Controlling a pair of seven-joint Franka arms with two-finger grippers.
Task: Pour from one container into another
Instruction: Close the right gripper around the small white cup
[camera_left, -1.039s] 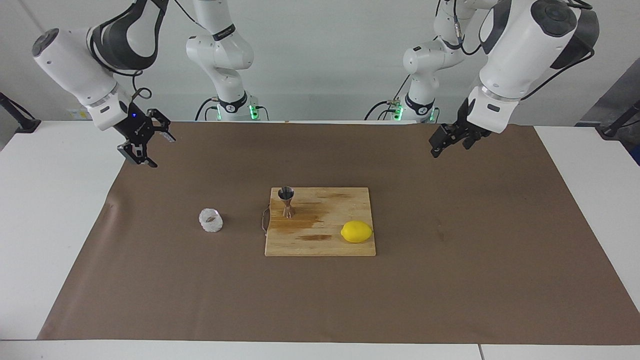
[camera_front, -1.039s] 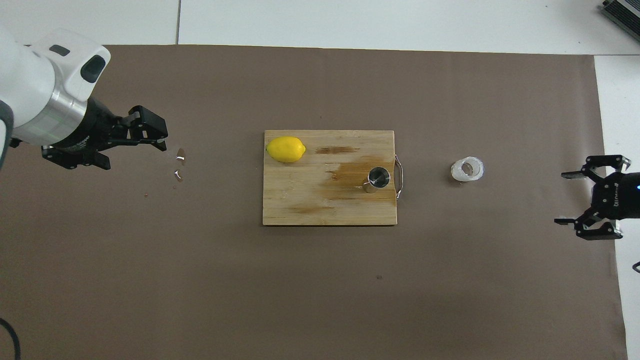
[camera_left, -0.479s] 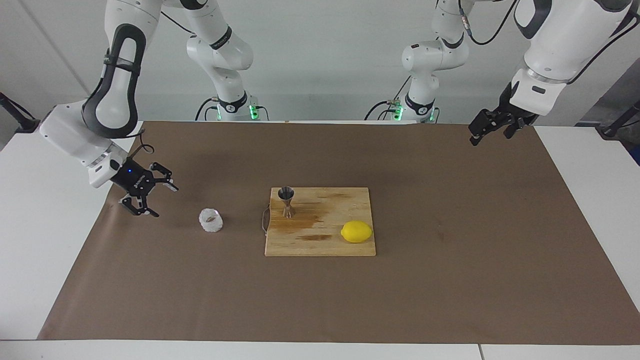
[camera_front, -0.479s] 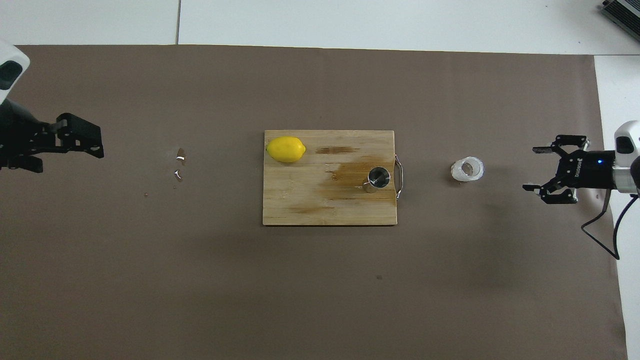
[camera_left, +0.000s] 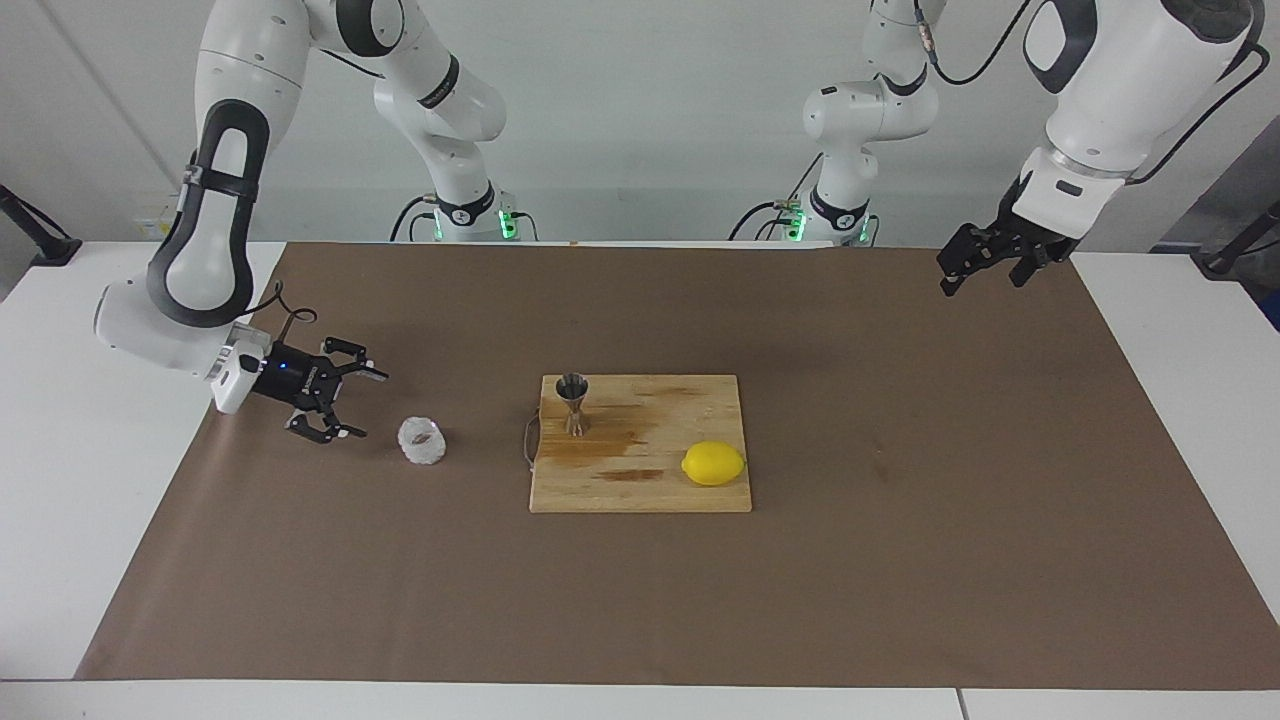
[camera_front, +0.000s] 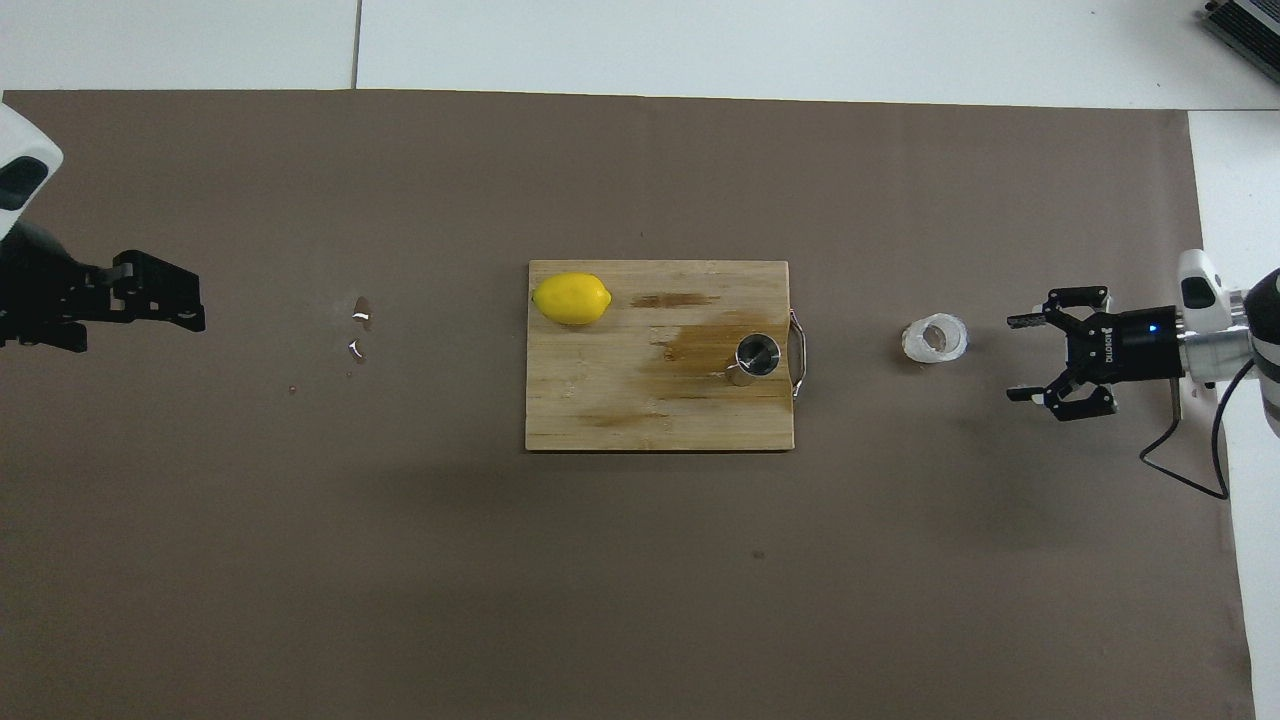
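Reaching in low and slanting down, the right gripper (camera_left: 352, 405) is pointing its spread, empty fingers (camera_front: 1030, 320) at the cup (camera_left: 421, 440), which is sitting just ahead of the fingertips, untouched, on the brown paper (camera_left: 900, 560) covering the tabletop (camera_left: 60, 480). Past the cup, the jigger (camera_left: 573, 402) is standing upright on the board (camera_left: 650, 490), its long axis vertical, mouth up, with a lemon (camera_left: 713, 463) lying beside it. The left gripper (camera_left: 968, 268) is hanging raised over one side of the paper, fingers open and empty, waiting. White wall is backing the arms.
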